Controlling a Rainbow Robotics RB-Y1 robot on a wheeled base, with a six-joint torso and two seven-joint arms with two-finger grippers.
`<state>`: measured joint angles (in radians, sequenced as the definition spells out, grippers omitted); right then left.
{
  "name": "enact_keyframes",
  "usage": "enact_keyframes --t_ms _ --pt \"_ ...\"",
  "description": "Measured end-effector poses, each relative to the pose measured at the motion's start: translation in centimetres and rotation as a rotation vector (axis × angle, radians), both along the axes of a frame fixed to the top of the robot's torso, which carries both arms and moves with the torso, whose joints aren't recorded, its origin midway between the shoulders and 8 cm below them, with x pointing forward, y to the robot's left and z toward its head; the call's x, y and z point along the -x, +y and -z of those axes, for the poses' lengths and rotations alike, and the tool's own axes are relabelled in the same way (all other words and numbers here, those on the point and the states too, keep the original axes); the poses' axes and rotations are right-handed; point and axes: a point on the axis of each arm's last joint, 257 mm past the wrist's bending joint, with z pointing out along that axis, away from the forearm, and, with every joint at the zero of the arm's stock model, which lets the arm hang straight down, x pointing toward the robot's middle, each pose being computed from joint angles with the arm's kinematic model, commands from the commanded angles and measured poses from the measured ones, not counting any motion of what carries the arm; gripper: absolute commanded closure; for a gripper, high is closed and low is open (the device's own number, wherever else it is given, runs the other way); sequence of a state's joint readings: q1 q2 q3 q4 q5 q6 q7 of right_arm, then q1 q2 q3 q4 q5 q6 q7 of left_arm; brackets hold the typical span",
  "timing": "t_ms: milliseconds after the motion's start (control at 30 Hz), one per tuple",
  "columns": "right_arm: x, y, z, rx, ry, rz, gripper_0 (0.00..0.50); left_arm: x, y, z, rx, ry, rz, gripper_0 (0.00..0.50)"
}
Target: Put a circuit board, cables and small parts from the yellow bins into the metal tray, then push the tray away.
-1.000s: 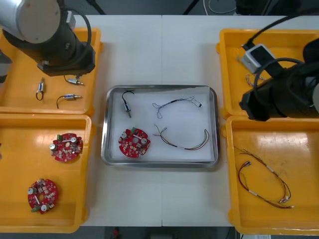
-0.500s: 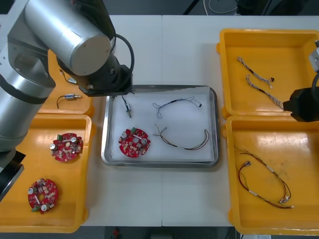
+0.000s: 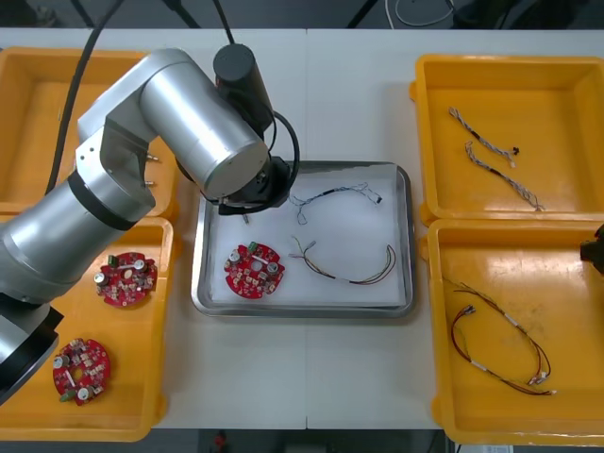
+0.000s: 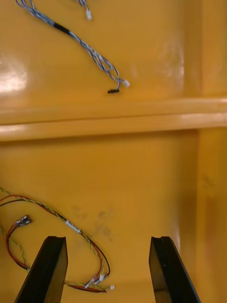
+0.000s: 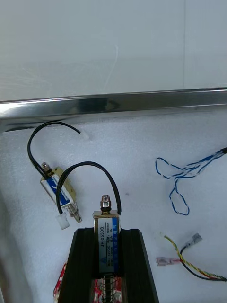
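The left gripper (image 5: 106, 231) was clenched on a small metal part (image 5: 106, 225), which stood between its two fingers with a black wire looping from its top. It was over the white inside of the tray (image 3: 302, 310), near the tray's far left corner. Whether the part touched the tray floor could not be told. A second part (image 5: 59, 191) lay on the tray floor just beside the fingers, nearer to the far rim, with its own black wire. A board (image 3: 253, 270) lay near the tray's near left corner. A blue and white cable (image 3: 335, 195) lay along the tray's far edge, and a red and yellow cable (image 3: 349, 269) lay between the middle and the right edge.

The right gripper (image 4: 108, 240) was released, its fingers apart with nothing between them, over the near right bin (image 3: 431, 311). A looped cable (image 4: 71, 227), also red and yellow, lay on the floor of that bin, near one finger. Two twisted cables (image 3: 491, 156) lay in the far right bin (image 3: 420, 123). Two spare boards (image 3: 125, 278) lay in the near left bin (image 3: 162, 359).
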<state>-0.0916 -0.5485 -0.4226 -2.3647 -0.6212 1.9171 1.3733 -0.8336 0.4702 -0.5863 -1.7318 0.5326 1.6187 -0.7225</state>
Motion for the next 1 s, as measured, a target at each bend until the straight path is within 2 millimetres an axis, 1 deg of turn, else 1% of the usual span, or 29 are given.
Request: enact_keyframes --t_ms 133,233,267,300,333,367,400,433,467,800,1000 --pt "1.1 0.0 1.3 -0.013 0.035 -0.001 0.001 -0.9 -0.1 1.3 0.006 -0.006 -0.012 0.5" --pt "1.5 0.1 1.8 -0.023 0.047 0.001 0.002 -1.6 0.0 2.0 0.017 -0.011 -0.033 0.498" --pt "1.6 0.2 1.9 -0.026 0.049 0.003 0.0 -1.7 -0.1 2.2 0.022 -0.013 -0.04 0.491" --pt "1.7 0.2 2.0 -0.03 0.051 0.004 0.0 -1.8 0.0 2.4 0.023 -0.012 -0.046 0.463" --pt "1.7 0.3 2.1 -0.034 0.052 0.005 0.001 -1.9 0.0 2.6 0.024 -0.012 -0.052 0.351" --pt "1.8 0.4 2.1 -0.037 0.054 0.005 0.002 -1.9 0.0 2.6 0.024 -0.011 -0.055 0.185" --pt "1.8 0.4 2.2 -0.038 0.056 0.004 0.001 -1.8 0.0 2.7 0.024 -0.01 -0.056 0.116" --pt "1.9 0.5 2.2 -0.04 0.056 0.003 0.0 -1.8 0.0 2.8 0.023 -0.009 -0.056 0.03" --pt "1.9 0.5 2.2 -0.041 0.057 0.002 0.0 -1.8 0.0 2.8 0.023 -0.009 -0.056 0.0" --pt "1.9 0.8 2.2 -0.052 0.057 0.002 0.0 -1.7 -0.1 2.8 0.024 -0.009 -0.053 0.0" --pt "1.9 1.2 1.8 -0.063 0.04 0.009 0.0 -0.7 0.2 2.2 -0.004 0.001 -0.067 0.0"
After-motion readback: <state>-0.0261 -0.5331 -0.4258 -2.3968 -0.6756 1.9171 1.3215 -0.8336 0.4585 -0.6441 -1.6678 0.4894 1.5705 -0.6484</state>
